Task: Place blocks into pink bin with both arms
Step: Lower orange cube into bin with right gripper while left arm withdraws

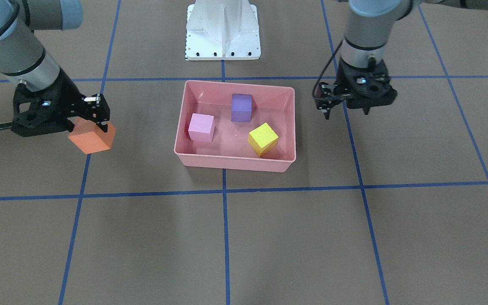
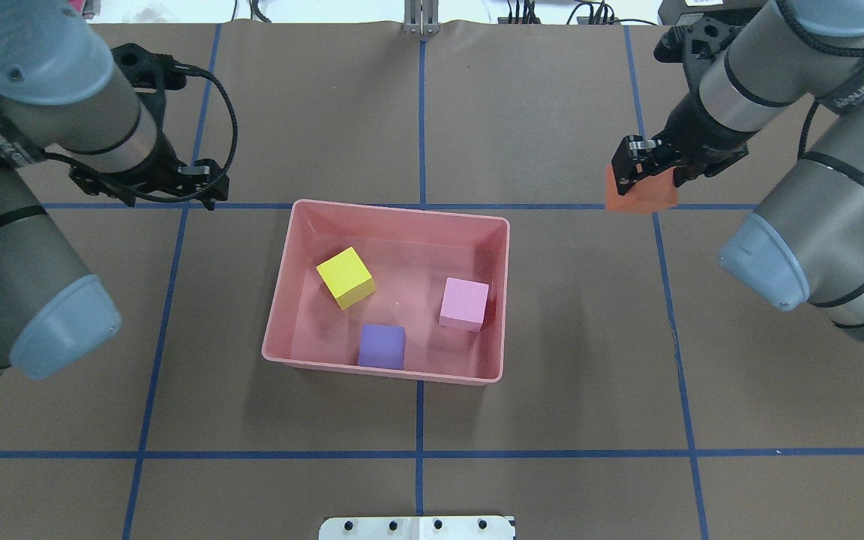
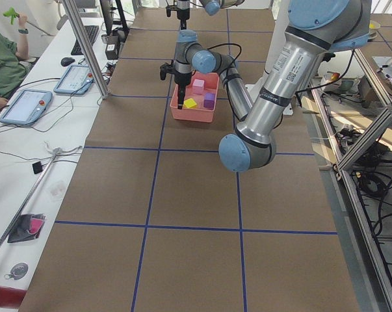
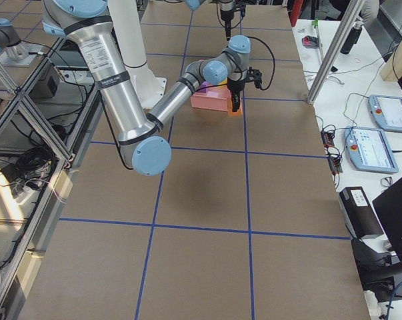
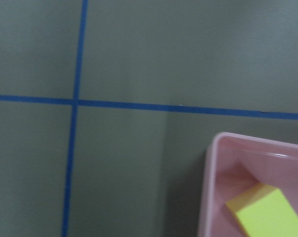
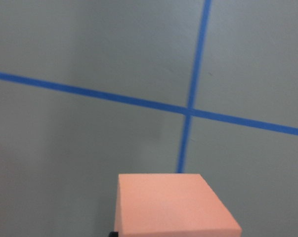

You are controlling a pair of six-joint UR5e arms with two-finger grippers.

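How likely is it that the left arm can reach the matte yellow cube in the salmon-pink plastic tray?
Probably yes: the left gripper hangs open and empty outside the corner of the salmon-pink tray nearest the yellow cube, whose top is bare with space around it.

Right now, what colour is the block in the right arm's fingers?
Orange; the block shows best in the exterior front-facing view.

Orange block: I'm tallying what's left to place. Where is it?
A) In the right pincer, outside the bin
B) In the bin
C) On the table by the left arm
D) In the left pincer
A: the orange block is gripped by the right pincer, off to the side of the bin, which holds only the pink, purple and yellow blocks.
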